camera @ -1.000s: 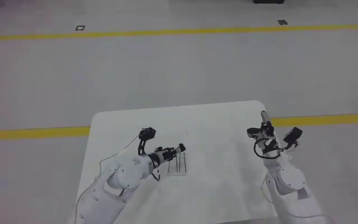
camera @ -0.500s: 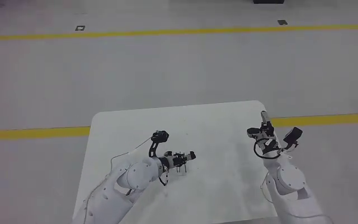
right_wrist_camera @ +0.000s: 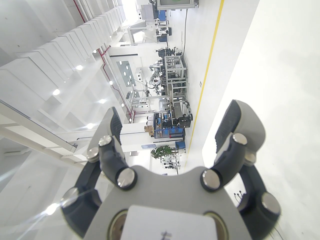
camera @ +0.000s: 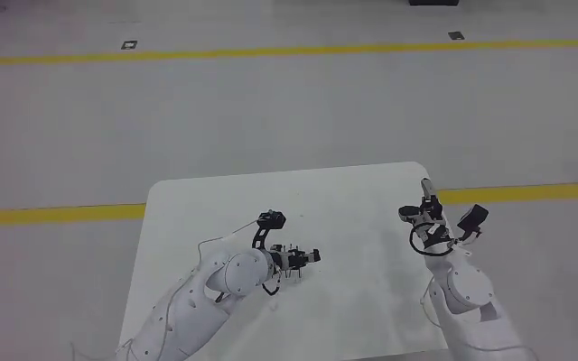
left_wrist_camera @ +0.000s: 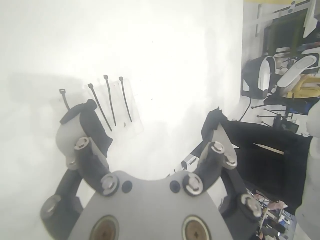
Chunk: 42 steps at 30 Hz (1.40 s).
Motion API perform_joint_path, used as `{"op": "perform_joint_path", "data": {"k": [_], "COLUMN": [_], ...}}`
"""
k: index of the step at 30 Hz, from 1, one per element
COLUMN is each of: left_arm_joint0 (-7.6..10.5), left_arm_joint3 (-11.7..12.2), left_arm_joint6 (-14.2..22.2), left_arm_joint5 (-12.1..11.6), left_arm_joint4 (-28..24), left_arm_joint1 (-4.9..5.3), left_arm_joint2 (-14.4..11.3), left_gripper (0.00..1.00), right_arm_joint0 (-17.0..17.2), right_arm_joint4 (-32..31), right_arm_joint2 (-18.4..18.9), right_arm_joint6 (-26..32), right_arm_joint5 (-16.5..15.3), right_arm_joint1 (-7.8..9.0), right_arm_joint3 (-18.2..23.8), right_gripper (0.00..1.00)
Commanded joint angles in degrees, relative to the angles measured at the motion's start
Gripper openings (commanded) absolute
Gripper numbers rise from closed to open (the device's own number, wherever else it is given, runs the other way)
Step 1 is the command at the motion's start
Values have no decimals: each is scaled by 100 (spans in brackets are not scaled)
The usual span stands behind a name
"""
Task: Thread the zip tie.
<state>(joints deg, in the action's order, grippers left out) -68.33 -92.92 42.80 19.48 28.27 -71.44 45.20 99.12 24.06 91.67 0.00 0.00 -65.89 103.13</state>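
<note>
Zip ties [left_wrist_camera: 110, 103] upright on table [left_wrist_camera: 175, 51], just beside left hand [left_wrist_camera: 148, 111], fingers [left_wrist_camera: 88, 123] spread.

No text, number or brand can be read. A white rectangular label [right_wrist_camera: 170, 222] is seen on the grey metal base plate [right_wrist_camera: 160, 183] of the right gripper [right_wrist_camera: 172, 108], but only a small dark mark at its cut-off edge is shown, and it cannot be made out. On the two small dark square plates [camera: 129, 44] set in the pale grey floor [camera: 271, 117], no print can be told.
</note>
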Motion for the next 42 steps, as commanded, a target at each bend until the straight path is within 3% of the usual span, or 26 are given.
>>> {"op": "perform_joint_path", "data": {"k": [1,5,11,13,37,41,42], "left_arm_joint0": [0,44,-15,-58,-59,-121,-135], "left_arm_joint3": [1,167,273,164,163,-76,-109], "left_arm_joint6": [0,-19,354,448,577,670,724], "left_arm_joint5": [0,0,0,0,0,0,0], "left_arm_joint4": [4,807,1459,1705,1619,1719,1748], "left_arm_joint1": [0,-26,-252,-340,-350,-345,-346], "left_arm_joint2": [0,-179,-7,57,197,239,266], "left_gripper": [100,100,100,100,100,100,95], "right_arm_joint0": [0,0,0,0,0,0,0], "right_arm_joint4": [0,0,0,0,0,0,0], "right_arm_joint2": [0,0,0,0,0,0,0], "right_arm_joint6": [0,0,0,0,0,0,0], "right_arm_joint5": [0,0,0,0,0,0,0], "right_arm_joint1": [0,0,0,0,0,0,0], "right_arm_joint3": [0,0,0,0,0,0,0], "right_gripper": [100,100,100,100,100,100,100]}}
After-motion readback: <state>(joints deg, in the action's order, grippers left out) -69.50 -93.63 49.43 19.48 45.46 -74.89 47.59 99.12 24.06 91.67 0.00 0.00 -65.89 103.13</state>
